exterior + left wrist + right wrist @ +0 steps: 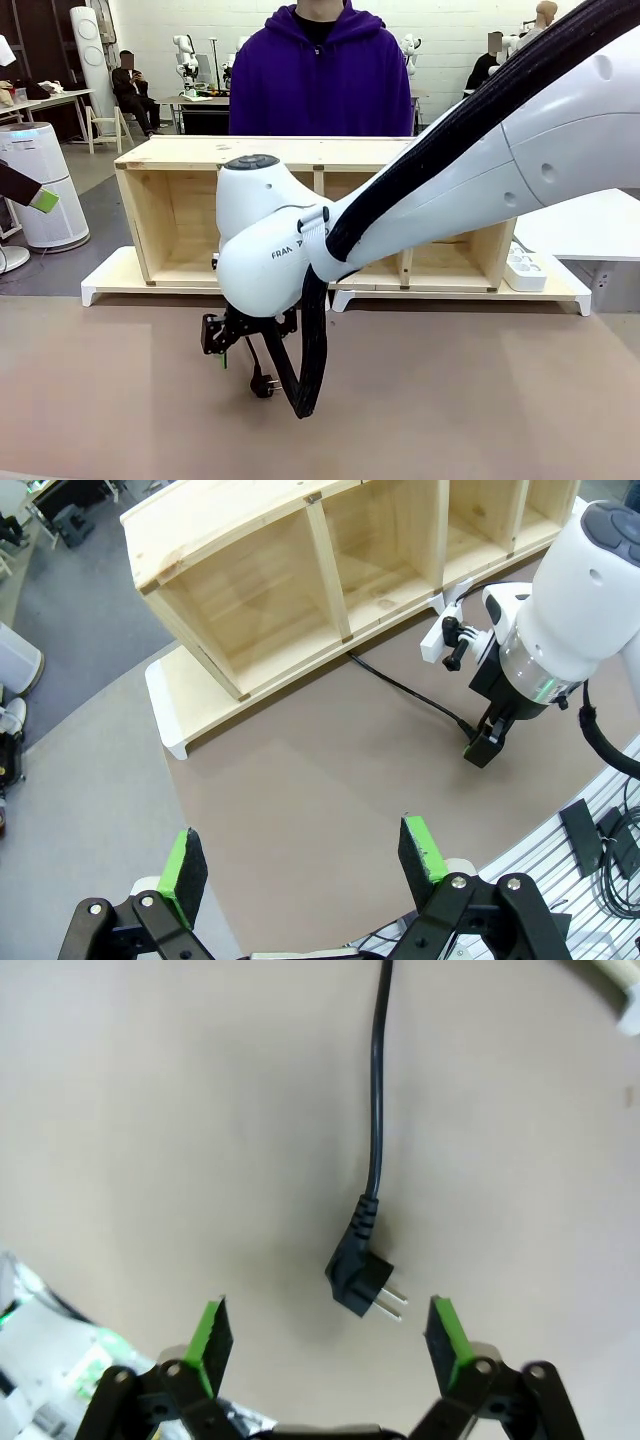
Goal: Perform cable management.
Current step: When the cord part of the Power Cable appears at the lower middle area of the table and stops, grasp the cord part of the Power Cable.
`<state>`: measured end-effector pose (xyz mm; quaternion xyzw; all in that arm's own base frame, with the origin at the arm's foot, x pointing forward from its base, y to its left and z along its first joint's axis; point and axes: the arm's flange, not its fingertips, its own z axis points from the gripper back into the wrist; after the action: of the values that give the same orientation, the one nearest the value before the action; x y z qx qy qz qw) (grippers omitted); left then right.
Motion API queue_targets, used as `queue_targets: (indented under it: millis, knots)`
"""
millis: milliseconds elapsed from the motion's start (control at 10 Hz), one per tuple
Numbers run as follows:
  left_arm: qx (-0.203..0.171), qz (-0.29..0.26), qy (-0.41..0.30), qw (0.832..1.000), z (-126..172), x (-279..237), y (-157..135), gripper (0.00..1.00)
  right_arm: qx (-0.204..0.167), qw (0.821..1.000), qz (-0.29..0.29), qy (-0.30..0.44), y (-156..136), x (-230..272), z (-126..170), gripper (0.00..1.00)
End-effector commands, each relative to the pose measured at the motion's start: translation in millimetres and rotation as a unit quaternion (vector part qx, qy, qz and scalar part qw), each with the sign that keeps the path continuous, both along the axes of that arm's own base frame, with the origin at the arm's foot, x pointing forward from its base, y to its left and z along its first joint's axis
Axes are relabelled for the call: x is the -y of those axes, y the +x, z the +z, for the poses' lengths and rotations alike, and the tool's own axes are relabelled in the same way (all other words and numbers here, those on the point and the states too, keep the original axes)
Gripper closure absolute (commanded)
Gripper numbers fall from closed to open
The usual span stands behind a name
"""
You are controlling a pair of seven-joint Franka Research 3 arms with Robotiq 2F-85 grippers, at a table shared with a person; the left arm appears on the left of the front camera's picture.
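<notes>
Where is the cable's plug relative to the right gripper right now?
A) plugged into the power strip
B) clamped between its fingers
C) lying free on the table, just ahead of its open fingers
C: in the right wrist view the right gripper is open, and the plug lies untouched on the table ahead of its pads.
</notes>
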<state>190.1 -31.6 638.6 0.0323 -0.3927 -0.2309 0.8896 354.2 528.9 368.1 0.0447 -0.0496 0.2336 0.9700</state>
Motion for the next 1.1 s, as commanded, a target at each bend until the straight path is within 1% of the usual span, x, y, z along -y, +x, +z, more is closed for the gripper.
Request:
queue_targets:
  millis: [0,200,300,600,700,900,1000]
  knots:
    - [0.002,0.005,-0.001,1.0,0.5,-0.8,1.5,0.0,0.007,1.0,-0.013,0.006,2.1,3.0,-31.6,0.0]
    - [0.002,0.005,-0.001,1.0,0.5,-0.8,1.5,0.0,0.019,1.0,-0.012,0.0,10.2,2.9,-44.9,0.0]
    - [0.002,0.005,-0.001,1.0,0.5,-0.8,1.5,0.0,0.034,0.999,-0.01,-0.001,15.3,0.2,-49.1,0.0]
    - [0.002,0.005,-0.001,1.0,0.5,-0.8,1.5,0.0,0.043,0.998,-0.046,-0.021,31.4,-3.4,-60.2,0.0]
    - [0.002,0.005,-0.001,1.0,0.5,-0.8,1.5,0.0,0.036,0.997,-0.054,-0.033,34.3,-3.9,-64.5,0.0]
    - [0.002,0.005,-0.001,1.0,0.5,-0.8,1.5,0.0,0.031,0.996,-0.066,-0.052,39.4,-3.0,-67.3,0.17]
    - [0.002,0.005,-0.001,1.0,0.5,-0.8,1.5,0.0,0.028,0.995,-0.068,-0.06,39.8,-3.5,-68.9,0.27]
